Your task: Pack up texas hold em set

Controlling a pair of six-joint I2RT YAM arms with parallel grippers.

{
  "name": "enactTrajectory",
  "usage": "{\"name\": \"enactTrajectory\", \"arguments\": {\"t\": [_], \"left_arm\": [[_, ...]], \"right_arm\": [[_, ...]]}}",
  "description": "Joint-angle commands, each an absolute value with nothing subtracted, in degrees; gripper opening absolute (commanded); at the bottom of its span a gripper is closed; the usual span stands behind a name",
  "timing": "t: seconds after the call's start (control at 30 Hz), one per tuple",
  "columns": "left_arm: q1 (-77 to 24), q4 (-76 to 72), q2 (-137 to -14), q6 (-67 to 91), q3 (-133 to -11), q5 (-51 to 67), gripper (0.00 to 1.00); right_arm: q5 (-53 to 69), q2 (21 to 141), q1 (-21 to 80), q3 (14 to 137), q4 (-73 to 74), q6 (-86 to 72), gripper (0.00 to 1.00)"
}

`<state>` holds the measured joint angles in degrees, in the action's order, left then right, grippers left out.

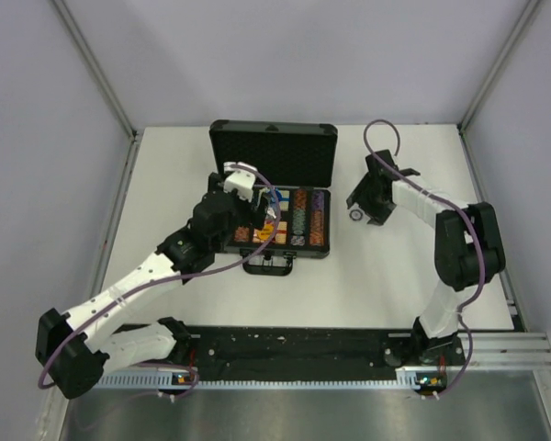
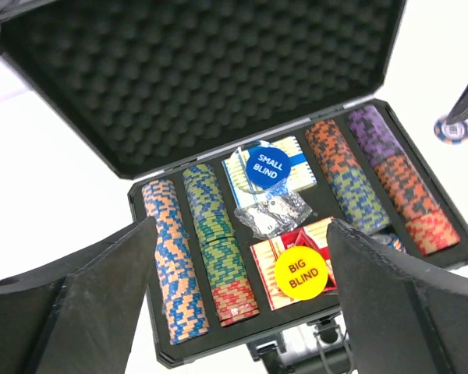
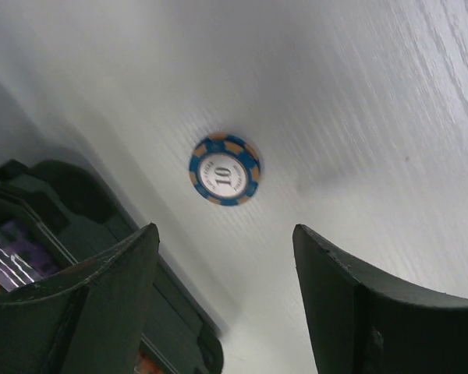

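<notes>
Desk [image 1: 367,294]: the whole set is laid on its far half.

Case [image 1: 274,154] is set mid-desk with the lid stood up at the back, so the tray can be reached from above. The handle [image 1: 268,266] is turned toward the arm bases. The lid is not yet shut.

Left end effector [image 2: 240,234] is held over the tray's centre, fingers spread wide with nothing between them — released. This is judged a placing or tidying position.

Right end effector [image 3: 225,234] is hung over bare desk just right of the case, fingers apart, nothing clamped.

Chip rows [image 2: 175,257] are packed on edge in the slots either side of centre, which should stop them sliding once the lid is down. Whether the right-hand slots are full cannot be told, as a finger hides their near end.

Blue card box [image 2: 296,175] and red card box [image 2: 264,255] are laid flat in the centre, blue behind red. A small clear bag [image 2: 274,212] is draped across the join, contents unreadable.

The small blind button [image 2: 268,166] is seated on the blue box, the big blind button [image 2: 301,273] on the red.

Loose chip [image 3: 225,169], blue and orange and marked 10, lies flat on the desk outside the case. It is bracketed by the right fingers from above but not touched — judged the last piece to be slotted. A thin flat disc, so a fiddly edge grip is expected.
</notes>
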<state>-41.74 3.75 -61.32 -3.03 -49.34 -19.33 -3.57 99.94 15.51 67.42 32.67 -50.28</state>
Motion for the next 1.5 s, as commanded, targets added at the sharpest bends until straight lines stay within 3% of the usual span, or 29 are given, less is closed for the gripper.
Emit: {"name": "enactTrajectory", "arguments": {"t": [0.0, 0.53, 1.2, 1.47], "left_arm": [[-39.29, 2.45, -59.94, 6.93, -48.78, -25.32, 0.99], [-34.54, -1.14, -60.47, 6.76, -43.86, -21.0, 0.99], [-34.72, -3.95, -57.04, 4.75, -40.96, -31.11, 0.98], [-34.63, -3.78, -56.34, 5.01, -40.87, -30.67, 0.98]], "right_arm": [[-7.99, 104.49, 16.0, 75.4, 35.06, -54.14, 0.69], [-12.13, 116.72, 17.23, 90.26, 50.01, -57.13, 0.63], [-10.81, 121.2, 17.75, 88.95, 51.86, -58.36, 0.57], [-9.67, 119.62, 17.75, 82.71, 43.95, -55.37, 0.54]]}}
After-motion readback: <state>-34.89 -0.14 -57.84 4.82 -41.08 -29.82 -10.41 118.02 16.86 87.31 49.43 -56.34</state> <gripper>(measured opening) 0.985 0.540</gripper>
